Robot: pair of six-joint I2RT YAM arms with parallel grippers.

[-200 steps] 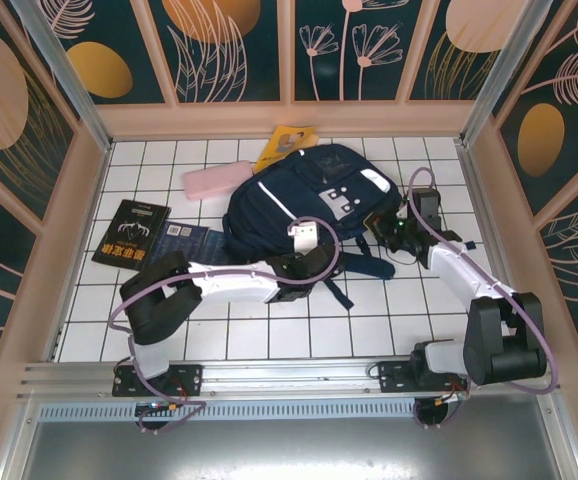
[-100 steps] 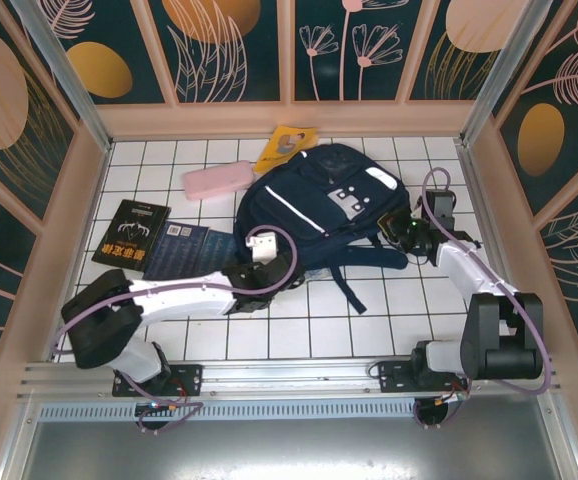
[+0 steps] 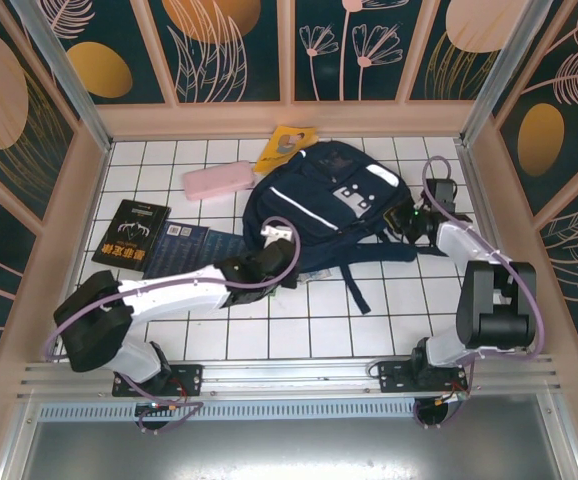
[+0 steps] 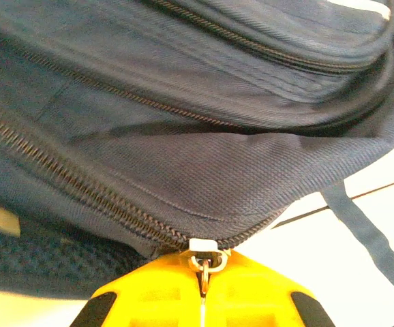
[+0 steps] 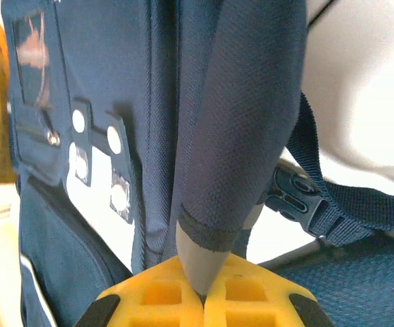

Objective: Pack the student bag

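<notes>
1. Left arm: the elbow is folded low at the near-left of the desk. The white forearm runs right and slightly away to the near edge of the student bag.
2. Left gripper: the yellow fingers are pressed together on the metal zip pull at the bag's lower seam. The zip teeth run up and left from the pull.
3. Right arm: the elbow is raised at the near-right. The forearm points away and left to the bag's right side.
4. Right gripper: clamped shut on a grey-tipped navy strap that rises straight from the fingers.
5. Bag location: it lies flat at the far centre-right of the desk with its white stripes facing up. The dark shoulder straps trail toward the near edge.
6. Nearby items: a pink case and a yellow booklet lie at the bag's far-left. A black book lies well to the left.

Changes over the last second:
- The left elbow has swung back and left, and the left gripper has moved left along the bag's near edge.
- The right gripper has moved right and away.
- The bag has shifted right and turned slightly.
</notes>
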